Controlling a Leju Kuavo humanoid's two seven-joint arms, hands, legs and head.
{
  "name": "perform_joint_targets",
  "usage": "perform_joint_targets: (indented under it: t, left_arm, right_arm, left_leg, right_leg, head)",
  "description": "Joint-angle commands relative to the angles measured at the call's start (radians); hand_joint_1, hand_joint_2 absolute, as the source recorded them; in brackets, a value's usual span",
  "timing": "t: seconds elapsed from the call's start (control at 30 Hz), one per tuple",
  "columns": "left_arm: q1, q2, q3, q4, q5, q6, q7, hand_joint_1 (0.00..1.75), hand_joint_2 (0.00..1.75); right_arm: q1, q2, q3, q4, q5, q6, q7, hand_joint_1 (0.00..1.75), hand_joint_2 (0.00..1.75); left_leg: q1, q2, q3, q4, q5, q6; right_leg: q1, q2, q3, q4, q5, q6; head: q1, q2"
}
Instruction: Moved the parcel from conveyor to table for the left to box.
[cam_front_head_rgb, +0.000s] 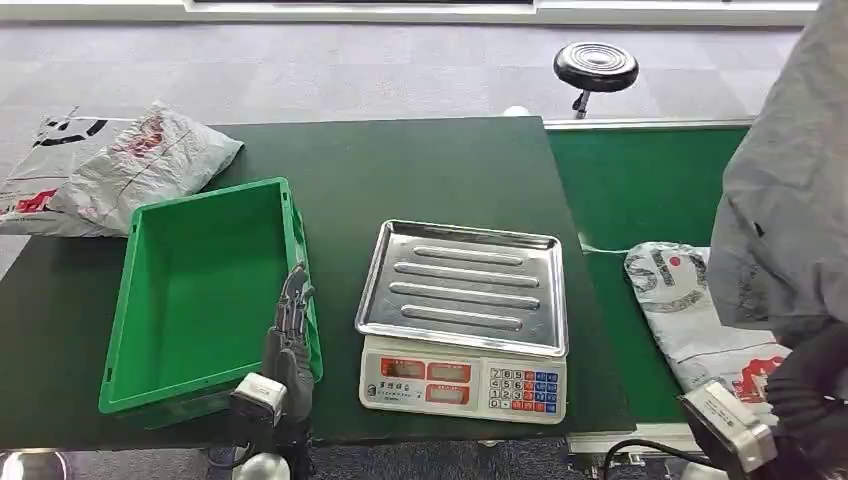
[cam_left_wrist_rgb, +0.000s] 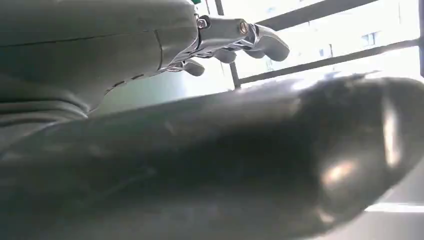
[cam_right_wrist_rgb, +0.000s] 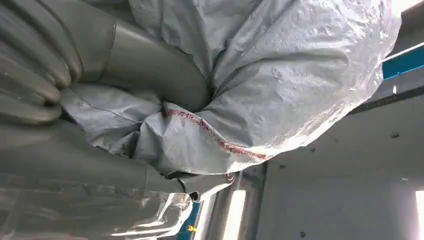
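My right hand (cam_front_head_rgb: 812, 388) grips a grey plastic parcel (cam_front_head_rgb: 790, 180) and holds it up high over the right end of the conveyor, close to the head camera. In the right wrist view my thumb and fingers (cam_right_wrist_rgb: 150, 65) pinch a crumpled fold of that parcel (cam_right_wrist_rgb: 290, 75). A second grey parcel (cam_front_head_rgb: 690, 310) with red and black print lies on the green conveyor belt (cam_front_head_rgb: 640, 180) below it. My left hand (cam_front_head_rgb: 290, 330) hovers at the front right corner of the green box (cam_front_head_rgb: 200, 290), fingers (cam_left_wrist_rgb: 240, 35) straight and holding nothing.
A scale with a steel tray (cam_front_head_rgb: 465, 285) stands on the dark table (cam_front_head_rgb: 420, 160) between box and conveyor. Two grey parcels (cam_front_head_rgb: 110, 170) lie at the table's far left. A black stool (cam_front_head_rgb: 596, 66) stands beyond the conveyor.
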Motion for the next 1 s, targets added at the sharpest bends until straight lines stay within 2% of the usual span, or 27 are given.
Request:
perform_joint_targets:
  t: [0.03, 0.07, 0.1, 0.13, 0.2, 0.27, 0.4, 1.0]
  left_arm:
    - [-0.116, 0.022, -0.057, 0.151, 0.013, -0.07, 0.005, 0.0, 0.0]
    - [-0.115, 0.023, -0.059, 0.15, 0.014, -0.069, 0.005, 0.0, 0.0]
    - [-0.112, 0.026, -0.063, 0.144, 0.015, -0.068, 0.005, 0.0, 0.0]
    - [-0.112, 0.026, -0.063, 0.144, 0.015, -0.068, 0.005, 0.0, 0.0]
    - [-0.107, 0.03, -0.065, 0.138, 0.016, -0.067, 0.005, 0.0, 0.0]
    - [-0.107, 0.03, -0.065, 0.138, 0.016, -0.067, 0.005, 0.0, 0.0]
    - [-0.105, 0.031, -0.066, 0.14, 0.019, -0.064, 0.006, 0.0, 0.0]
    - [-0.103, 0.03, -0.065, 0.138, 0.02, -0.063, 0.006, 0.0, 0.0]
  right_arm:
    - [-0.173, -0.098, 0.389, 0.939, -0.298, 0.237, 0.094, 1.75, 1.75]
    - [-0.172, -0.108, 0.401, 0.934, -0.307, 0.232, 0.098, 1.75, 1.75]
    - [-0.159, -0.126, 0.42, 0.899, -0.319, 0.238, 0.115, 1.75, 1.75]
    - [-0.159, -0.126, 0.42, 0.899, -0.319, 0.238, 0.115, 1.75, 1.75]
    - [-0.144, -0.139, 0.432, 0.859, -0.326, 0.247, 0.137, 1.75, 1.75]
    - [-0.144, -0.139, 0.432, 0.859, -0.326, 0.247, 0.137, 1.75, 1.75]
    - [-0.136, -0.155, 0.453, 0.847, -0.337, 0.26, 0.165, 1.75, 1.75]
    - [-0.136, -0.159, 0.46, 0.848, -0.338, 0.261, 0.165, 1.75, 1.75]
  left_leg:
    - [0.003, 0.012, 0.005, -0.007, 0.0, 0.002]
    - [0.003, 0.014, -0.002, -0.008, 0.002, 0.002]
    - [0.003, 0.015, 0.001, -0.006, -0.002, -0.002]
    - [0.002, 0.017, 0.002, -0.008, 0.001, -0.001]
    - [0.002, 0.002, 0.002, -0.004, 0.006, 0.002]
    - [0.002, -0.007, -0.002, -0.003, 0.009, 0.001]
    - [0.001, -0.005, -0.001, -0.004, 0.007, 0.001]
    - [0.001, -0.006, -0.004, -0.003, 0.007, 0.001]
  right_leg:
    - [0.004, 0.012, 0.008, -0.007, 0.005, -0.002]
    - [0.004, 0.013, 0.007, -0.008, 0.008, -0.003]
    - [0.004, 0.015, 0.006, -0.005, 0.005, -0.004]
    - [0.003, 0.016, 0.004, -0.006, 0.007, -0.005]
    - [0.002, 0.001, 0.001, -0.004, 0.004, -0.001]
    - [0.002, -0.006, 0.0, -0.003, 0.004, -0.001]
    - [0.002, -0.003, 0.0, -0.003, 0.004, -0.002]
    - [0.001, -0.004, -0.003, -0.001, 0.004, -0.002]
  head:
    - [0.001, 0.0]
    - [0.0, 0.0]
    - [0.0, 0.0]
    - [0.0, 0.0]
    - [0.0, 0.0]
    - [-0.001, 0.0]
    - [0.0, 0.0]
    - [0.0, 0.0]
